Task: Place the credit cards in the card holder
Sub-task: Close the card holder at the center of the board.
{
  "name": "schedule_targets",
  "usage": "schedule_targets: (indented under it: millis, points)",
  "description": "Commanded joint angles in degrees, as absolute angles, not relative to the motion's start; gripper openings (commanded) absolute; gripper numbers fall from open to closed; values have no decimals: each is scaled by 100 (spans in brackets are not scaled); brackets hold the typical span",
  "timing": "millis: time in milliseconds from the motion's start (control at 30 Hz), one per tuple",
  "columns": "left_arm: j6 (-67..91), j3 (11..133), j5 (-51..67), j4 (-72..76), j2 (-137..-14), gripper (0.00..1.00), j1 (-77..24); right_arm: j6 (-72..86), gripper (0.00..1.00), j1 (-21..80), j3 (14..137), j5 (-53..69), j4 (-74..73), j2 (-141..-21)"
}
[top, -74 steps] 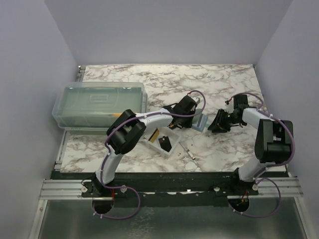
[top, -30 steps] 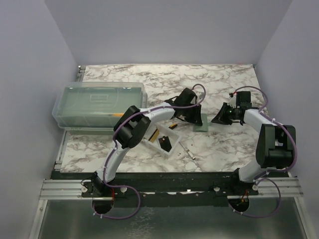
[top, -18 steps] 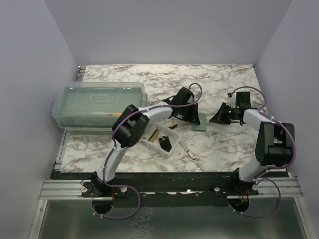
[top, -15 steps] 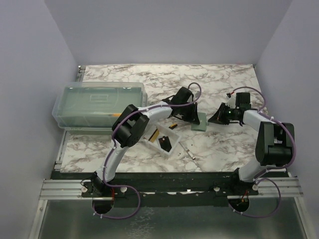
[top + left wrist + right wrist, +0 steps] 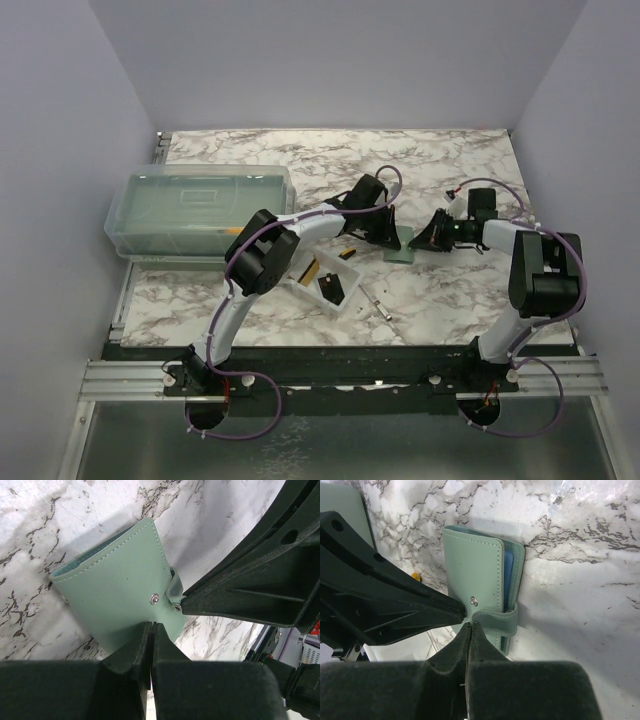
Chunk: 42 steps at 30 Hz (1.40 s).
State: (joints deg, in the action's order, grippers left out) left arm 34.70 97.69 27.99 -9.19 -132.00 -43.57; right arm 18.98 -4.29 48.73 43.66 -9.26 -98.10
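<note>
Closing in since the earlier frames, the right pincer (image 5: pixel 424 238) has slid leftward up to the card holder (image 5: pixel 398 248), and has gone from parted to clenched. From above, the left pincer (image 5: pixel 384 232) sits at the holder's left and the right one at its right. The sage-green holder lies flat on the marble table (image 5: pixel 300 160) between their tips. Behind the left pincer, back along its arm, a clear tray (image 5: pixel 340 308) holds a black card (image 5: pixel 333 289) and a gold card (image 5: pixel 311 270), well apart from the holder.

On the left wrist view, its own fingers are pressed together with nothing between them, tips over the folded holder's near edge. The right pincer's tip comes in from the right and meets the strap (image 5: pixel 172 587).

On the right wrist view, its fingers are likewise clenched and empty, tips at the strap. A pale blue lining (image 5: pixel 509 580) shows along the holder's edge. The left pincer's tip reaches in from the left, just beside the bare stud (image 5: pixel 474 600).
</note>
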Motion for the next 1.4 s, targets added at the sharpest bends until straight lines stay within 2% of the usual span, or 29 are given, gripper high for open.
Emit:
schedule_targets:
  millis: [0,500,1167,1367]
  points:
    - [3314,9673,2413,-1432,-13581,0,-4325,1874,0,-407,5057,4557,-903,-10002]
    - [3287,9689,2391,-1451,-13545,0,-4338,2039,0,-236,5315,4038,-961,-10276]
    - [3234,9663,2342,-1485,-13518,0,-4352,2247,0,266,5493,2587,-1397,-10444]
    - [3229,9669,2340,-1494,-13504,0,-4352,2729,0,334,5217,2708,-1024,-10328]
